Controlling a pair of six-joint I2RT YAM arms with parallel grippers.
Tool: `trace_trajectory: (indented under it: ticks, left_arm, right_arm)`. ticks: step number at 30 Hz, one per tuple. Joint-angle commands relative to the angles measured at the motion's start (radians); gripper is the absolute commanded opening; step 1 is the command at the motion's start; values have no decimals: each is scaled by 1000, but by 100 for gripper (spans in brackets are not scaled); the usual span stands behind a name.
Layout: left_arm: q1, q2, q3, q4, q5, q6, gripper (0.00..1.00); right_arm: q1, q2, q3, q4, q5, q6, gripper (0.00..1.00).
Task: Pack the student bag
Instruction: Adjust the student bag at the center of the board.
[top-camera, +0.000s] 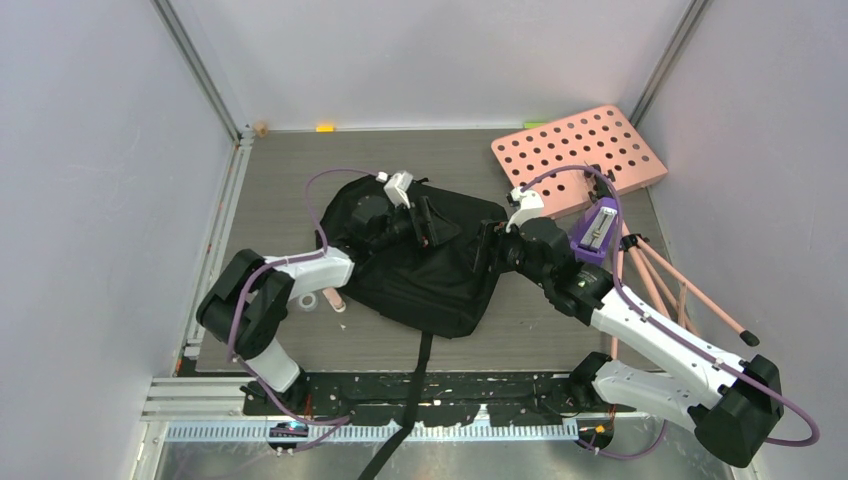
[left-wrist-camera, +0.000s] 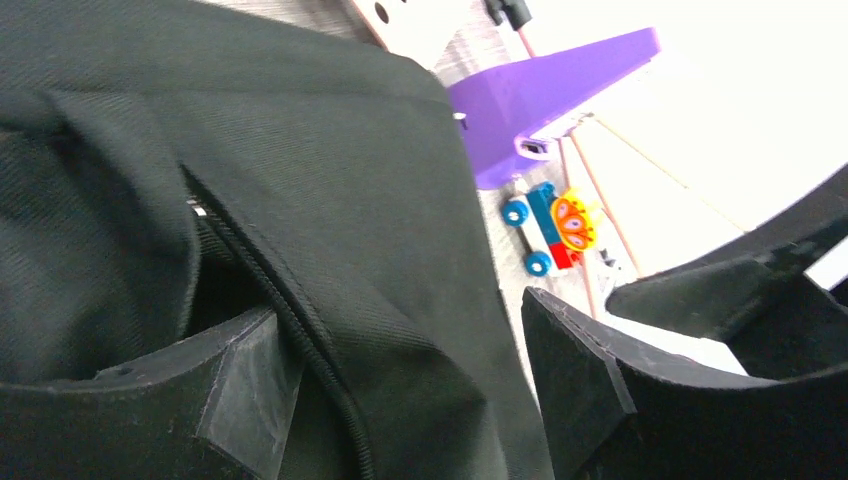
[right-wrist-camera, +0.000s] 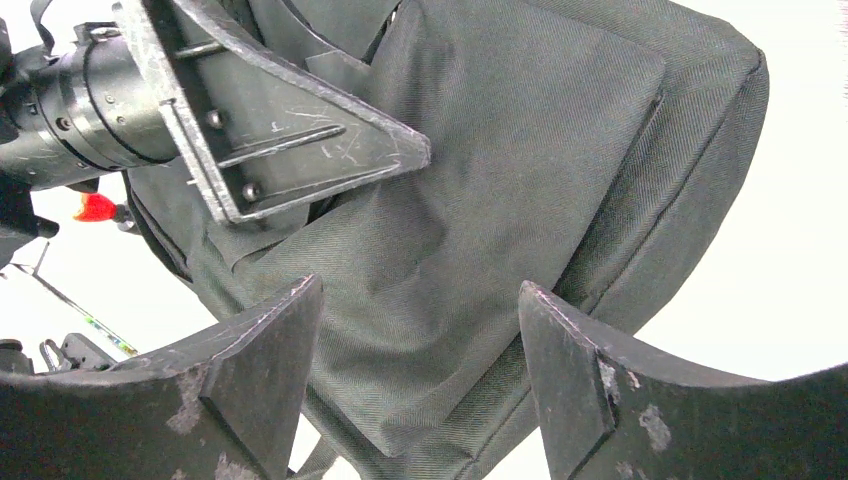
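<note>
So the student bag is lying flat in the middle of the table, with one long strap trailing off the near edge between the two arm bases. Both arms are reaching over it.

The left hand is right on top of the bag's far part. Its fingers are spread well apart, with black fabric between them, and one finger sits next to the zipper. There's a dark gap along that zipper, but I honestly can't tell what's inside the bag, if anything.

The right hand is at the bag's right edge, also spread wide and not clamped on anything, just bag fabric past its tips.

Everything else is outside the bag. A purple wedge-shaped thing and a little toy car with blue wheels sit just to its right. A pink board with round holes is in the far right corner, and some pink rods lie on the right side.
</note>
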Motion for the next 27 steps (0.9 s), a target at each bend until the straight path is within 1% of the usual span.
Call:
trace_trajectory:
  ticks: [1,6,10,14,19,23,27]
  left_arm:
    - [4,-25,10,143,123,9,79]
    - [4,-119,-44,169,141,7,79]
    - [5,-180,-69,154,176,16,80]
    - [5,-204,-85,147,256,7,80]
    - [5,-212,-110,91,294,23,80]
    - [4,-235,-153,86,325,13,80]
    - [-7,-304,-214,66,316,14,80]
  right_arm:
    - [0,-25,10,20,11,-6,77]
    - [0,-31,11,16,19,-7,77]
    - [0,-23,15,17,19,-7,77]
    - [0,-16,20,17,17,-7,77]
    - [0,-12,24,17,18,-3,77]
    - [-1,-19,35,1,63,25,77]
    - [0,-3,75,-45,139,62,77]
